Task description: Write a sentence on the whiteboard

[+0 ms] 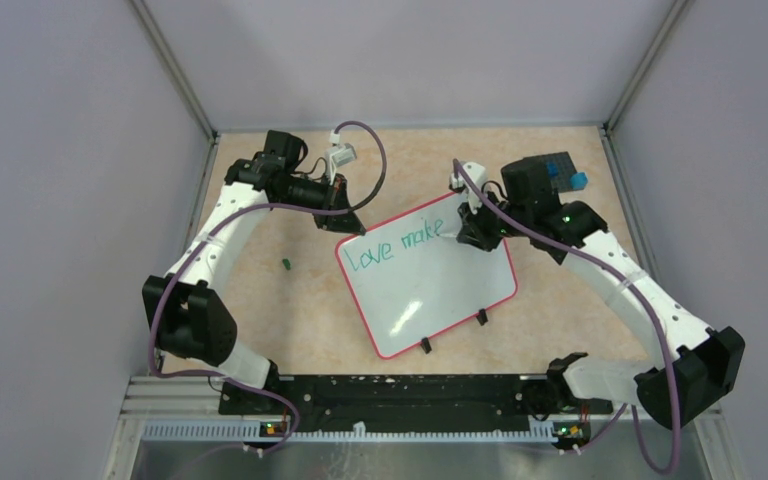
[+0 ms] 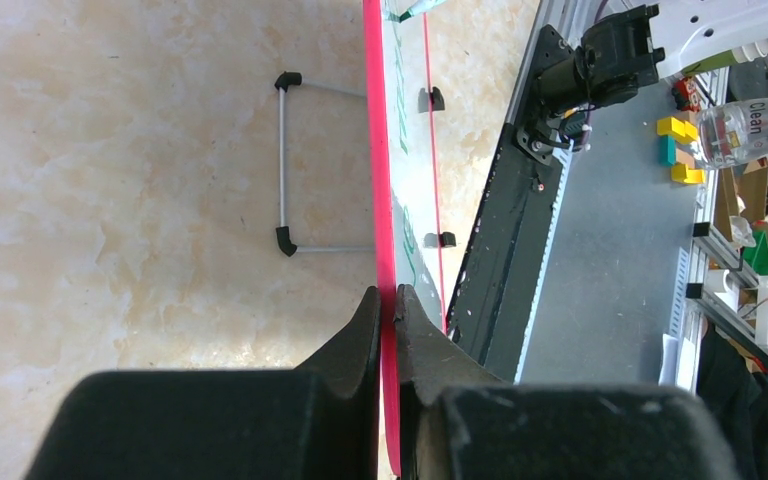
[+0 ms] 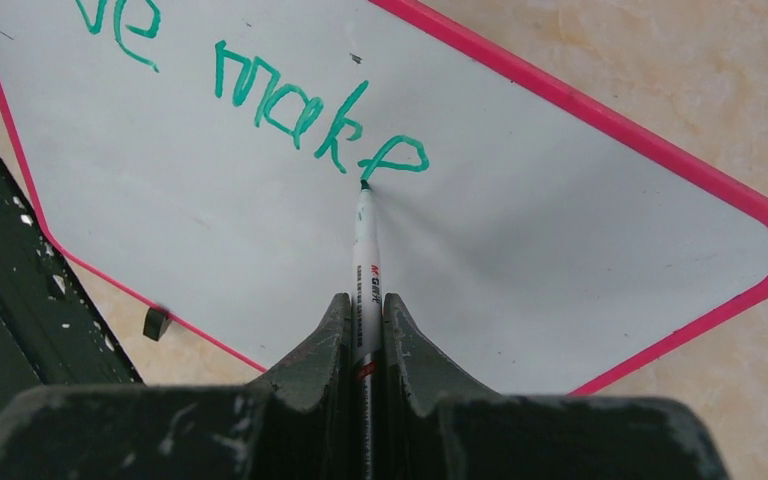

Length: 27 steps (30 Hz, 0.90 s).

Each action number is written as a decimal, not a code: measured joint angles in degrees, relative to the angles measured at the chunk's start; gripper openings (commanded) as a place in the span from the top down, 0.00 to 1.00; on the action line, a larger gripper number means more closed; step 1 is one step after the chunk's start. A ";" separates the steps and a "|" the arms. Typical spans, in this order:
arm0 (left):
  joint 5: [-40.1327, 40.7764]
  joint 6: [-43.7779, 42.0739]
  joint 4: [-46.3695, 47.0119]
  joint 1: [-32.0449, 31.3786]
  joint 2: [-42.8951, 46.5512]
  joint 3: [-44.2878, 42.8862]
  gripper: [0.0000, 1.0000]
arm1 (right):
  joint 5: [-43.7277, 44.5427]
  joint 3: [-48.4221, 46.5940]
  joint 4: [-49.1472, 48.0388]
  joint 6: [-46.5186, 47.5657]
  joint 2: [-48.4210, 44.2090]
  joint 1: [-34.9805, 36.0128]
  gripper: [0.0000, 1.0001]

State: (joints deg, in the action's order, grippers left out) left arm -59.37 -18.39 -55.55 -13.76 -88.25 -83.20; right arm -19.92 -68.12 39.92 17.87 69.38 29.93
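Right wrist view showed the right end effector [image 3: 365, 300] clamped on one marker [image 3: 364, 235], its green tip touching the board [image 3: 520, 260] at the foot of the last letter of "make". The left end effector [image 2: 388, 300] was pinched closed on the board's pink frame [image 2: 380, 150] at a far corner. The board sat skewed at mid surface [image 1: 290, 310], between the two end effectors. To finish this stroke well, I judged the tip needed light, even pressure, a steady left grip, and room before the right frame. Counted: two end effectors, one marker, one board, two written words [image 1: 392, 246], two black clips [image 1: 425, 346] on the near edge.
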 measured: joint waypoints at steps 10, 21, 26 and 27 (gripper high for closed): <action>0.07 0.00 0.07 0.00 0.00 0.00 1.00 | 0.68 -0.24 0.57 0.11 0.00 -1.16 1.00; -0.68 0.02 -0.24 0.00 0.00 0.00 1.00 | 1.49 -2.49 1.66 0.15 -0.98 -3.39 1.00; -0.79 0.02 -0.26 0.00 0.00 0.00 1.00 | 1.75 -2.54 1.66 0.15 -1.60 -4.87 1.00; -0.79 0.02 -0.26 0.00 0.00 0.00 1.00 | 1.77 -2.54 1.64 0.15 -1.60 -4.87 1.00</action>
State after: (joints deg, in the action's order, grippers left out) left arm -60.16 -18.37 -55.81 -13.76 -88.25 -83.20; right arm -18.15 -70.65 41.56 18.02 67.79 25.06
